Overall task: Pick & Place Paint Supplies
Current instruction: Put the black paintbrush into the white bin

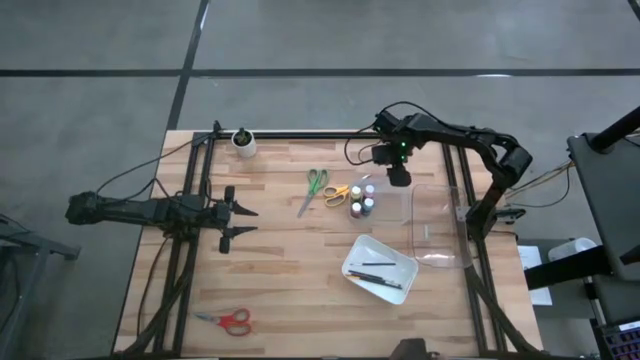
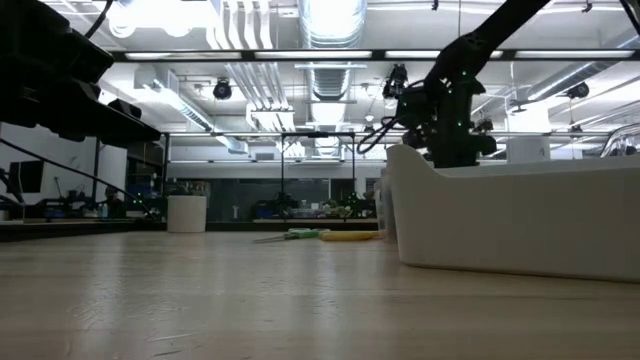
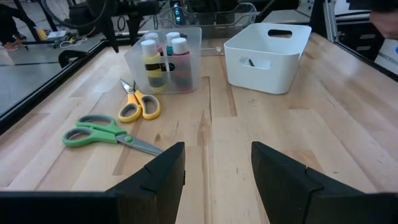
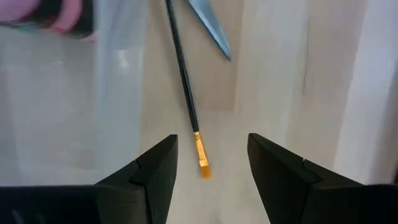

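Observation:
Paint bottles [image 1: 362,201] with pale caps stand in a small clear box [image 3: 166,57] at mid-table. To its left the green scissors [image 1: 315,189] and yellow scissors [image 1: 336,193] lie flat on the wood. Red scissors [image 1: 229,320] lie near the front left. My right gripper [image 1: 399,180] points down just right of the bottles. It is open above a thin dark brush [image 4: 185,74] with an orange tip that lies on the table. The brush touches neither finger. My left gripper [image 1: 250,220] waits open at the table's left, with nothing between its fingers [image 3: 217,155].
A white tray [image 1: 352,262] holding dark brushes sits right of centre toward the front. A larger clear bin [image 1: 440,228] stands at the right edge. A white round cup [image 1: 243,143] is at the back left. A scissor blade [image 4: 210,28] lies close to the brush.

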`<state>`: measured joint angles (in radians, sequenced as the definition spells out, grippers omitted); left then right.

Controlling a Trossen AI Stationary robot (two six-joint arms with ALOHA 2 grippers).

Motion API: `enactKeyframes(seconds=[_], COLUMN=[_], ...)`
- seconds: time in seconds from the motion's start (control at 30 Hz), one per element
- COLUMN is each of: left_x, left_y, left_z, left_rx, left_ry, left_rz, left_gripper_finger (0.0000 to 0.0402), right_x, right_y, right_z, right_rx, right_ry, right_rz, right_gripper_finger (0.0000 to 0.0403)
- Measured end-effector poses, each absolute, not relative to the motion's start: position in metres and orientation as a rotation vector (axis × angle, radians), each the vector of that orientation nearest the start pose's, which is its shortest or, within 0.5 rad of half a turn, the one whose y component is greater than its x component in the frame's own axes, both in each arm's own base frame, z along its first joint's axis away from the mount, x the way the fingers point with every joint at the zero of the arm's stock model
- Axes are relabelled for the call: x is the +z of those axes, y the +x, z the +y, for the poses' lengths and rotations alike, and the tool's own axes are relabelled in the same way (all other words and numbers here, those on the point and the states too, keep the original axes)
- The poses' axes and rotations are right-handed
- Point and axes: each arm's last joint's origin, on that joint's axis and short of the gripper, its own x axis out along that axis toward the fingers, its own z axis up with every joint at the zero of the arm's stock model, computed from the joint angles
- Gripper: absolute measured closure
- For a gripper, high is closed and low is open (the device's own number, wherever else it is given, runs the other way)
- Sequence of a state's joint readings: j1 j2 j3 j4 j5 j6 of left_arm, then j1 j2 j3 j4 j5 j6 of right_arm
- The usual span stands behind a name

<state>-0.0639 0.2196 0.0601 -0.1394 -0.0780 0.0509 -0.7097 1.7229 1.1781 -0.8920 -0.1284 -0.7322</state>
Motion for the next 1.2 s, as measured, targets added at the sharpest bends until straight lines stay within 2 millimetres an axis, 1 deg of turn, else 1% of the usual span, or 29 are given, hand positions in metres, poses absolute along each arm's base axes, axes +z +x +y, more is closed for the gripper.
enactKeyframes(seconds=[0.07, 0.17, 0.27, 0.33, 0.47, 0.7, 0.83, 0.9, 1.0, 1.2], left_x=[0.153, 0.153, 0.153, 0.153, 0.153, 0.153, 0.153, 0.153, 0.153, 0.153], left_y=[0.106, 0.106, 0.106, 0.106, 0.106, 0.106, 0.106, 0.106, 0.106, 0.106], left_z=[-0.005, -0.005, -0.005, -0.005, -0.005, -0.005, -0.005, -0.005, -0.005, -0.005], left_rx=[0.006, 0.006, 0.006, 0.006, 0.006, 0.006, 0.006, 0.006, 0.006, 0.006], left_ry=[0.071, 0.072, 0.072, 0.072, 0.071, 0.071, 0.071, 0.071, 0.071, 0.071], left_rz=[0.299, 0.299, 0.298, 0.299, 0.298, 0.299, 0.299, 0.299, 0.299, 0.299], left_gripper_finger=[0.0215, 0.0215, 0.0215, 0.0215, 0.0215, 0.0215, 0.0215, 0.0215, 0.0215, 0.0215], right_x=[0.198, 0.2, 0.197, 0.193, 0.183, 0.167, 0.165, 0.166, 0.173, 0.189], right_y=[0.241, 0.24, 0.238, 0.235, 0.231, 0.227, 0.227, 0.226, 0.229, 0.236], right_z=[-0.203, -0.206, -0.206, -0.204, -0.201, -0.198, -0.197, -0.198, -0.201, -0.209], right_rx=[0.076, 0.178, 0.294, 0.361, 0.421, 0.413, 0.411, 0.406, 0.412, 0.48], right_ry=[-0.082, -0.223, -0.357, -0.409, -0.438, -0.441, -0.437, -0.432, -0.436, -0.601], right_rz=[1.38, 1.374, 1.369, 1.371, 1.374, 1.339, 1.331, 1.33, 1.328, 1.285], right_gripper_finger=[0.0211, 0.0211, 0.0211, 0.0211, 0.0211, 0.0211, 0.0211, 0.0211, 0.0211, 0.0211])
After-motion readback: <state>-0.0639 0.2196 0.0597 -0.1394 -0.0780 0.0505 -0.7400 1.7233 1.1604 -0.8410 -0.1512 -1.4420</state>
